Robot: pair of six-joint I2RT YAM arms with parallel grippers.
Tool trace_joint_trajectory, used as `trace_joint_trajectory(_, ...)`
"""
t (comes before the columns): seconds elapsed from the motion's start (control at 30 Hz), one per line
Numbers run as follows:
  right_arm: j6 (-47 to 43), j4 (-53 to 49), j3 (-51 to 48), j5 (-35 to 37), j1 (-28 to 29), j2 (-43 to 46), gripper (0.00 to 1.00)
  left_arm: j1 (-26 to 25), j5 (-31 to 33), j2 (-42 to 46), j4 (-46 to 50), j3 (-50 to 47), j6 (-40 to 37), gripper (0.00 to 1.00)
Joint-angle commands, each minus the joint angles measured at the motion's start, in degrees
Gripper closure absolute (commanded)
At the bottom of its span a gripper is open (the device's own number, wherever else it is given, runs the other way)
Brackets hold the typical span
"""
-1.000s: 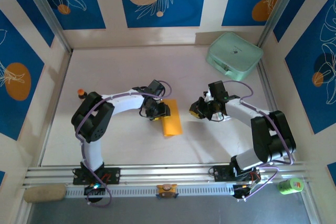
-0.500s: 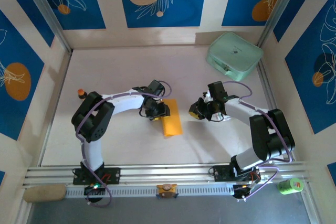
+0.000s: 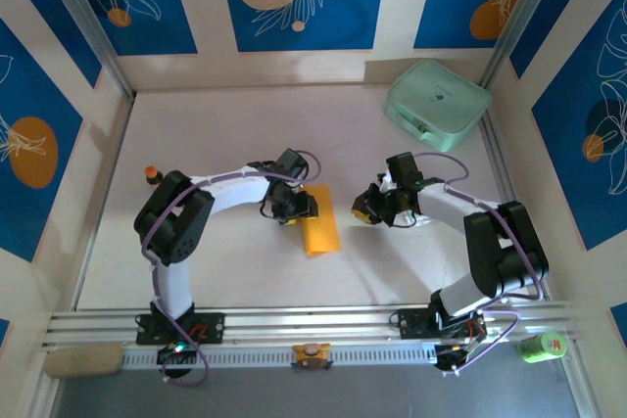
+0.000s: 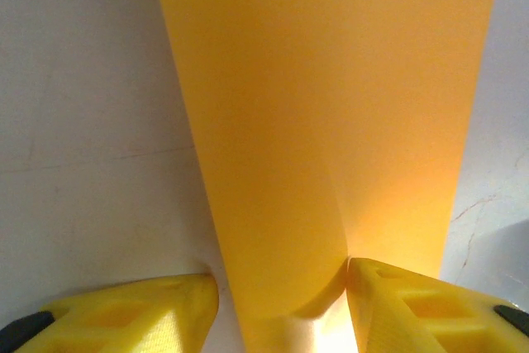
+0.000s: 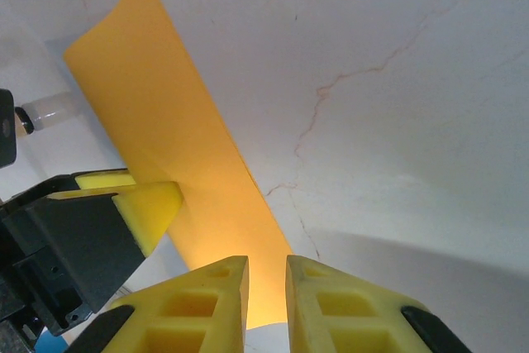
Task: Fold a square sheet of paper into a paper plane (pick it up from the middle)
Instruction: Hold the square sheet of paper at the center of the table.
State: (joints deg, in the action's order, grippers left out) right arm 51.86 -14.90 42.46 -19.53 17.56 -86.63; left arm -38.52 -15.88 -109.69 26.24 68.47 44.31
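Paper point(image 3: 319, 227): folded into a narrow orange-yellow strip, flat on the table point(image 3: 235, 124), roughly mid-table between the two arms and closer to the left one.

Left gripper point(image 4: 281, 287): low at the strip's left side, jaws about half apart and straddling the strip's left edge. One finger point(image 4: 413, 307) is hard against the paper mid-strip, and the paper buckles there. The other finger sits right at the left edge. Reads as one finger pressing on the strip, not a squeeze across it.

Right gripper point(image 5: 267, 274): low over the table, pointing at the strip from the other side. Jaws all but closed, just a thin slit with nothing in it. From overhead its tips are near the strip's right edge, with some bare table between.

Tabletop: white, hairline cracks near the strip.

Further out:
- mint-green case point(image 3: 437, 105) in the back right corner, well apart from the paper
- small orange-capped bottle point(image 3: 151, 173) at the left edge, beside the left arm's elbow
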Motion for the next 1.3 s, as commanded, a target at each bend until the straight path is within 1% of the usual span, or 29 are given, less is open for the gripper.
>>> trace_joint_trajectory(0.0, -0.7, -1.4, 0.5, -1.5, 0.5, -0.7, 0.8, -0.2, 5.2, -6.3, -0.9, -0.8, -3.2, 0.47)
trace_joint_trajectory(0.37, -0.7, -1.4, 0.8, -1.7, 0.9, -1.2, 0.8, -0.2, 5.4, -7.2, -1.9, -1.1, -2.2, 0.47)
trace_joint_trajectory(0.77, -1.6, 0.4, 1.9, -3.7, 2.4, -3.4, 0.82, -0.2, 5.2, -7.1, -2.3, -1.4, -1.8, 0.47)
trace_joint_trajectory(0.97, -2.8, 2.1, 3.9, -5.1, 4.8, -6.1, 0.87, -0.2, 4.9, -7.2, -2.5, -1.4, -2.0, 0.47)
trace_joint_trajectory(1.0, -3.2, 2.3, 4.4, -5.0, 5.4, -6.8, 0.89, -0.2, 4.9, -7.3, -2.5, -1.3, -2.0, 0.47)
trace_joint_trajectory(1.07, -3.6, 2.4, 5.3, -4.2, 6.4, -8.0, 0.95, -0.1, 4.9, -7.2, -2.3, -1.3, -2.1, 0.47)
trace_joint_trajectory(1.1, -3.8, 2.6, 5.7, -3.7, 6.7, -8.5, 0.96, -0.2, 5.0, -7.2, -2.3, -1.3, -2.1, 0.47)
trace_joint_trajectory(1.27, -4.7, 4.0, 7.5, -4.5, 7.9, -11.8, 0.99, -0.2, 5.0, -7.3, -2.3, -1.2, -2.2, 0.47)
